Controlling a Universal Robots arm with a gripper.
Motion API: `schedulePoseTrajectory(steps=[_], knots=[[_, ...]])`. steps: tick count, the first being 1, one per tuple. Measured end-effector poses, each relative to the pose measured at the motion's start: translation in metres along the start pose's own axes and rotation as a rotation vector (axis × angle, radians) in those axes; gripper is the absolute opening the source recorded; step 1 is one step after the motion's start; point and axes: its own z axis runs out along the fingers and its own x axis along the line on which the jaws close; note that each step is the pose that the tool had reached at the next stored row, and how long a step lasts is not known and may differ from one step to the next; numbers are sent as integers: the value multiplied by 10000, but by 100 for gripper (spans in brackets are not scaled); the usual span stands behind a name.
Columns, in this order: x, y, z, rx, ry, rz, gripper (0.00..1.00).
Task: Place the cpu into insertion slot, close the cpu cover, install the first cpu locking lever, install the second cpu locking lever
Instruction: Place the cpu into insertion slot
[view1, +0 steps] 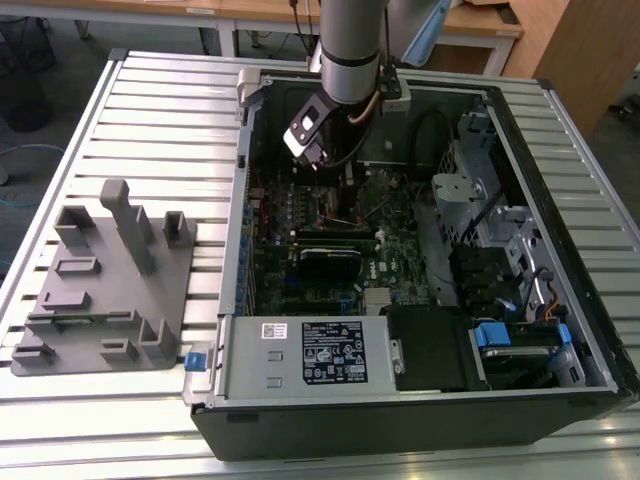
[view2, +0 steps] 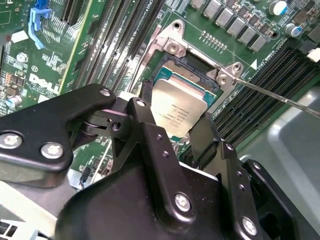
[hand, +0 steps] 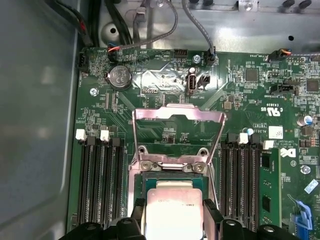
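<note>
My black gripper (view2: 175, 111) clamps the flat silver-beige square cpu (view2: 182, 107) by opposite edges, just over the silvery-rimmed square insertion slot (view2: 196, 64), upper middle of the exterior view.

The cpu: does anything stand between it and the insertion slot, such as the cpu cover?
Nothing visible does. The fingers hold the cpu right over the insertion slot. The cpu cover is swung open, clear of the socket, and the thin locking lever lies off to one side.
</note>
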Motion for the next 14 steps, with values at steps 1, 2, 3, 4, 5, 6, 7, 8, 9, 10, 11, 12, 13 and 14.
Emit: schedulePoseTrajectory(steps=[1,2,3,4,5,6,7,8,9,10,11,12,13,14], knots=[[2,-4,5,-1,2,1,54],[3,-7,11,-1,2,0,54],[4,-10,20,0,0,0,54],[5,-14,31,0,0,0,54],[6,-16,42,0,1,0,54],[7,-18,52,0,1,-1,54],[8,-19,59,0,1,-2,54],[9,-21,66,0,1,0,54],[11,-22,68,1,0,0,54],[13,-23,70,1,0,0,54],[15,-24,71,0,0,0,54],[17,-26,74,1,0,0,54],[20,-30,76,0,0,0,54],[23,-33,79,1,-2,0,54]])
